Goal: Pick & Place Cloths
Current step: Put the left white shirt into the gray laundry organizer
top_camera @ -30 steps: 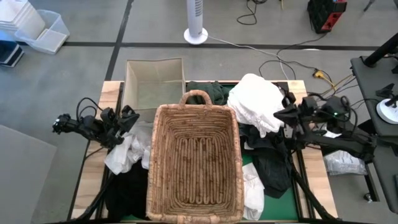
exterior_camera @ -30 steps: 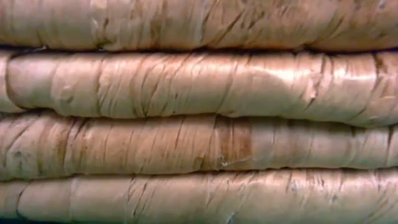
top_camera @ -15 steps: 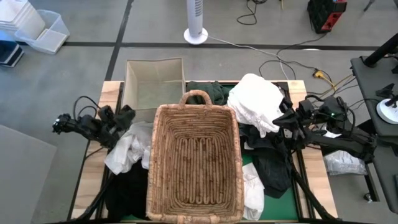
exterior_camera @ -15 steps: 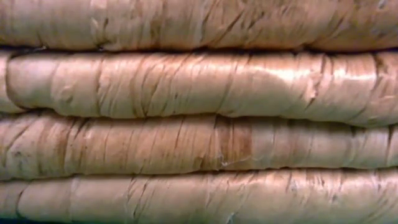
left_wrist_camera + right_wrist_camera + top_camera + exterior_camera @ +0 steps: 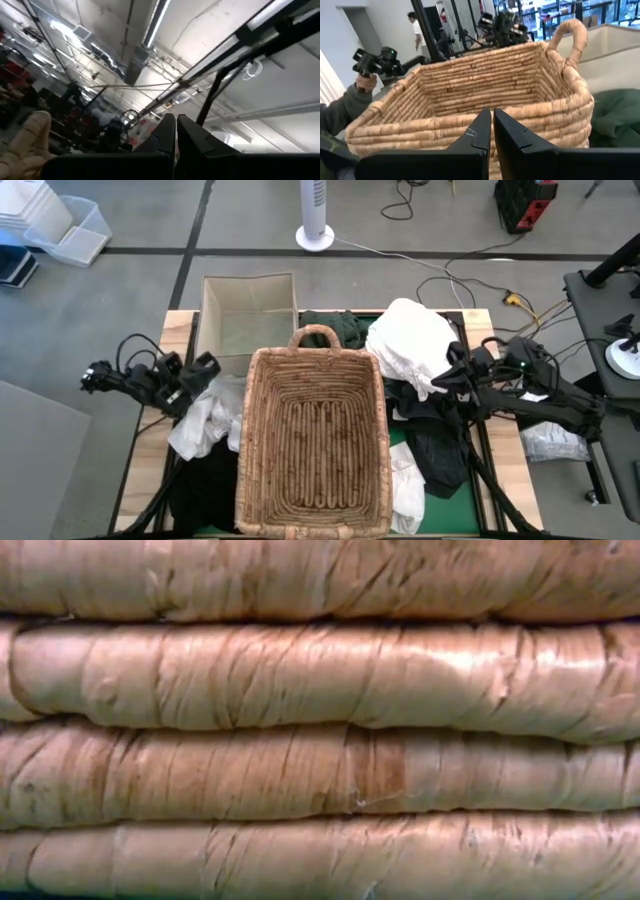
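Both grippers are closed and empty, the left gripper (image 5: 205, 367) and right gripper (image 5: 452, 372) flanking the basket (image 5: 311, 442), likely poised to start on the cloths (image 5: 412, 345) heaped round it on the worktop (image 5: 178, 328).

1. The wicker basket (image 5: 312, 442) is woven of thick coiled tan fibre, rough and ribbed, with a faint sheen on the strands in the low view.
2. The white cloths (image 5: 412, 345) look soft, matt and crumpled.
3. The dark cloths (image 5: 437, 452) are limp, matt fabric.
4. The table (image 5: 178, 323) shows pale bare wood at its edge.
5. The beige box (image 5: 249, 310) has smooth, matt walls.
6. The right hand (image 5: 492, 131) has dark, smooth, slightly glossy plastic fingers.
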Robot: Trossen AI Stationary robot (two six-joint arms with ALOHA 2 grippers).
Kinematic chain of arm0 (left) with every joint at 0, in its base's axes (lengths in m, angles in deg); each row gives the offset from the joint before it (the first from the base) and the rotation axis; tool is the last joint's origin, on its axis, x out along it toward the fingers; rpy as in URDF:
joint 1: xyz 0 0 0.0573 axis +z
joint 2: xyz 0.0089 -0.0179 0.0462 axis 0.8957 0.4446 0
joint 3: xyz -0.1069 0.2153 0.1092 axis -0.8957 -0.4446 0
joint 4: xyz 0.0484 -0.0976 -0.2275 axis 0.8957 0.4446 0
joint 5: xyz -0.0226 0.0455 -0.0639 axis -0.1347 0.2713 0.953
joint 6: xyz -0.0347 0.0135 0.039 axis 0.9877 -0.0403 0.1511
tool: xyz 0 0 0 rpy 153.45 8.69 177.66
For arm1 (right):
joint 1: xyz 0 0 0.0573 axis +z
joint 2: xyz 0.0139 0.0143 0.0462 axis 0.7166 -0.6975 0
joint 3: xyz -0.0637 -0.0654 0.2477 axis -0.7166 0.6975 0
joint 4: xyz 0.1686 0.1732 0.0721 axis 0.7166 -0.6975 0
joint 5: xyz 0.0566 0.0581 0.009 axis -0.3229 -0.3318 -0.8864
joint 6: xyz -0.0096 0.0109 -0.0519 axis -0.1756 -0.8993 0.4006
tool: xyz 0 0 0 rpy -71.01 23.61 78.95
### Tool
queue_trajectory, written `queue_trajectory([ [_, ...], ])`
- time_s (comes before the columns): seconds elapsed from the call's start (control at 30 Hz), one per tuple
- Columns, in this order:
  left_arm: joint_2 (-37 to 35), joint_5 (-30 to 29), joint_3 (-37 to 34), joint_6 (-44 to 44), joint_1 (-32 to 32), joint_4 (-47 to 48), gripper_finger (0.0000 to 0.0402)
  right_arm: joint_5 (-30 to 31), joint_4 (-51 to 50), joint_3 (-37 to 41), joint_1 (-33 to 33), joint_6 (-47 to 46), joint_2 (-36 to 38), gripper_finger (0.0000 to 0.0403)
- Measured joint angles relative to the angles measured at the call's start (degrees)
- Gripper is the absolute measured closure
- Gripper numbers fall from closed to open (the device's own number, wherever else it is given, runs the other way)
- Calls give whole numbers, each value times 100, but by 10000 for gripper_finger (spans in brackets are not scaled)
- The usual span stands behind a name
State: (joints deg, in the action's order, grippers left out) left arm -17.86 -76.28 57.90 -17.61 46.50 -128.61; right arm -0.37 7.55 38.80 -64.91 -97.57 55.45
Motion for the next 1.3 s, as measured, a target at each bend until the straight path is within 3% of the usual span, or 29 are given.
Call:
queue_trajectory([
  [0.17,338,-159,149,169,0,33,401,2,0,68,0,0,0,390],
  [0.37,535,252,871,-262,0,524,401,2,-2,79,0,9,0,390],
  [0.6,1169,-19,2786,-570,-2,3952,401,2,-82,79,0,6,0,390],
  [0.83,2221,-109,4767,-122,-22,7279,401,4,-170,107,0,-121,0,390],
  [1.13,3451,32,6840,519,-121,10009,401,4,-428,109,0,-182,-1,390],
  [1.3,3807,-423,7321,1086,-144,11352,401,50,-417,109,0,-254,-2,390],
])
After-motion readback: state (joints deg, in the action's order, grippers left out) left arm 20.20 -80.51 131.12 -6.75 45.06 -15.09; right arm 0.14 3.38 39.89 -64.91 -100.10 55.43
